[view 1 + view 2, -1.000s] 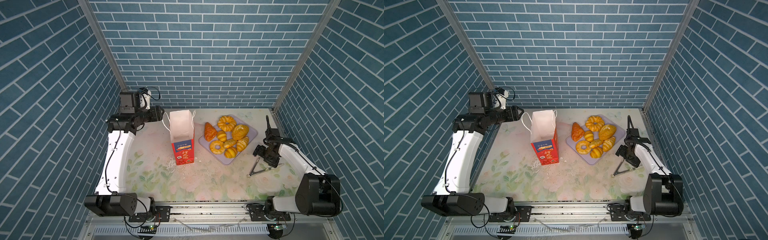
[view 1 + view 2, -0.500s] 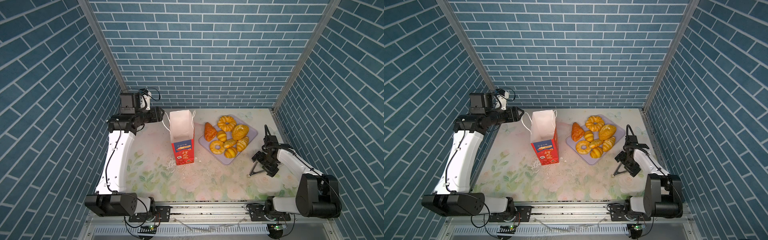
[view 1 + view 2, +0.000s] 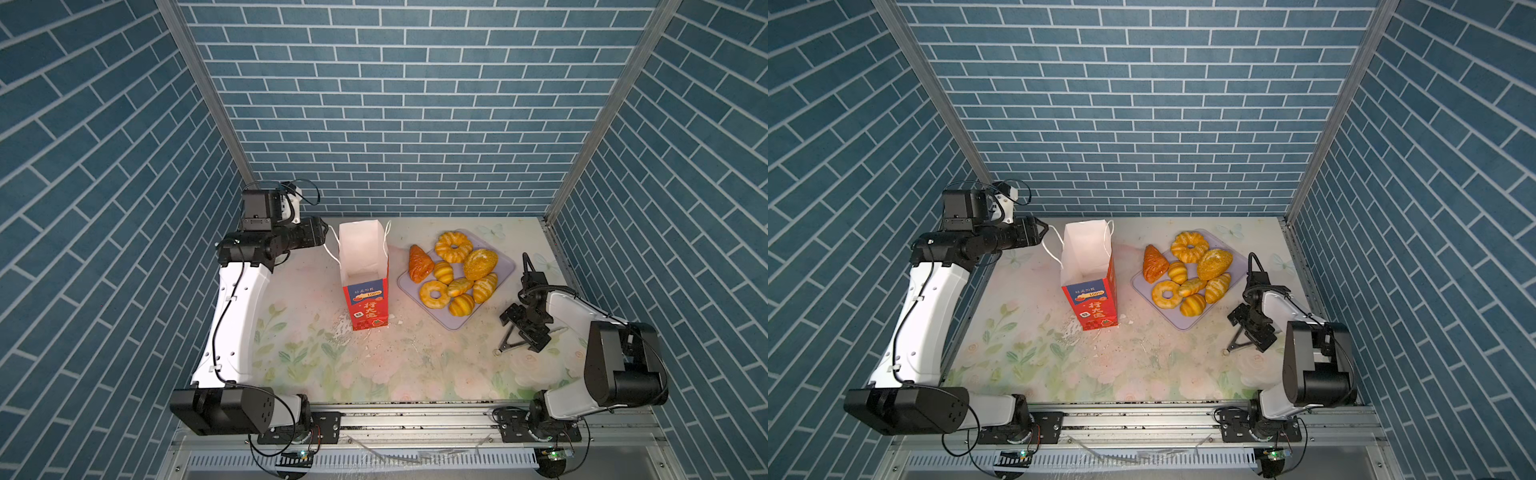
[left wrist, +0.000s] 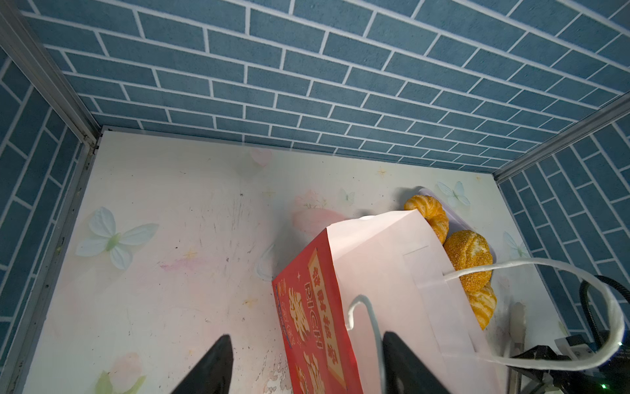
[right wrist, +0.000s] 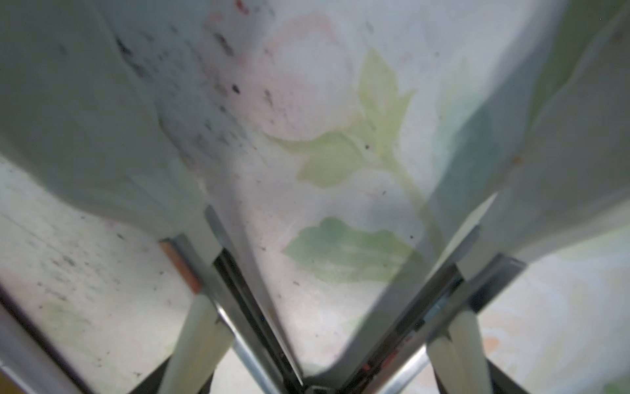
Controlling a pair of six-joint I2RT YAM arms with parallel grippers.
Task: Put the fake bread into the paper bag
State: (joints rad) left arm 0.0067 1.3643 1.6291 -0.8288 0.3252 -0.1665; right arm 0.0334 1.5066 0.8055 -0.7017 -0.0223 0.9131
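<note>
Eight glossy pieces of fake bread (image 3: 459, 286) all lie crowded on a lilac tray (image 3: 505, 268). Taking the far wall as twelve, a ring donut (image 3: 453, 247) sits at the tray's twelve o'clock end, a speckled oval loaf (image 3: 480, 264) at two, a red-brown croissant (image 3: 419, 263) at its ten o'clock edge and a second ring donut (image 3: 434, 294) at seven. Small ridged rolls fill the middle and the five o'clock side. The tray lies just beside the paper bag (image 3: 365, 305), at its three o'clock. The red bag stands upright near the table's (image 3: 374, 374) middle, mouth open, white lining showing. The left gripper (image 3: 325, 232) hovers at the bag's ten o'clock, just beside its rim, jaws spread apart and clasping nothing. In the left wrist view a white cord handle (image 4: 359, 299) loops between its black fingers (image 4: 218, 361). At the tray's four o'clock the right gripper (image 3: 524, 332) sits low over metal tongs (image 3: 515, 346) lying on the floral table, jaws wide astride their arms; whether they pinch the tongs I cannot tell
</note>
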